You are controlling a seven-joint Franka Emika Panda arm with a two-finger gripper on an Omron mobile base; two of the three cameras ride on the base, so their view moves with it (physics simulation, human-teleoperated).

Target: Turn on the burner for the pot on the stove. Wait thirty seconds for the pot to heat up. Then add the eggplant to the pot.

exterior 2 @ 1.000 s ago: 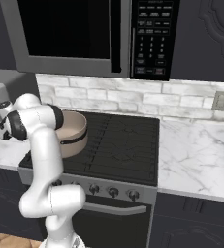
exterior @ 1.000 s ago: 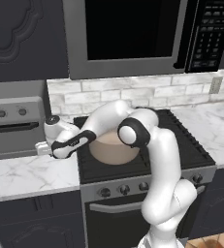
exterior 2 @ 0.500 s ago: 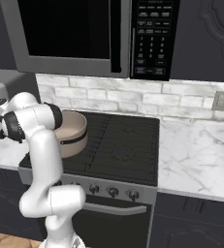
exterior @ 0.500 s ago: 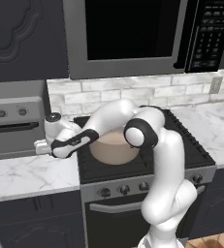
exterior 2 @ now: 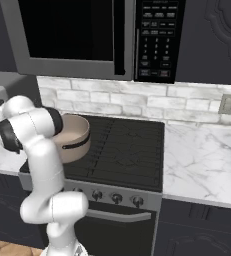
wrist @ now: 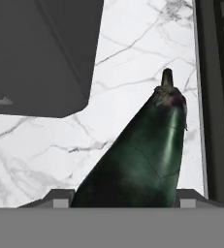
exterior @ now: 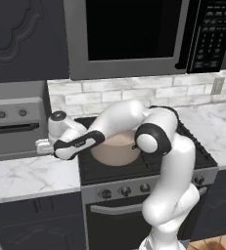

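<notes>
Kitchen: stove (exterior 2: 122, 150), microwave (exterior: 134, 36) above, marble counter (exterior 2: 202, 155), tiled backsplash (exterior 2: 137, 102), dark cabinets (exterior: 21, 39).

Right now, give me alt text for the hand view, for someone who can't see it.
A glossy dark eggplant fills the foreground between the end effector's fingertips, stem pointing away, over a white marble counter. The grey toaster oven sits upper left, and the stove's dark edge runs along the right.

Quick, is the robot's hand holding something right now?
Gripper: around the eggplant, which lies between its fingertips; a firm grip cannot be told.
</notes>
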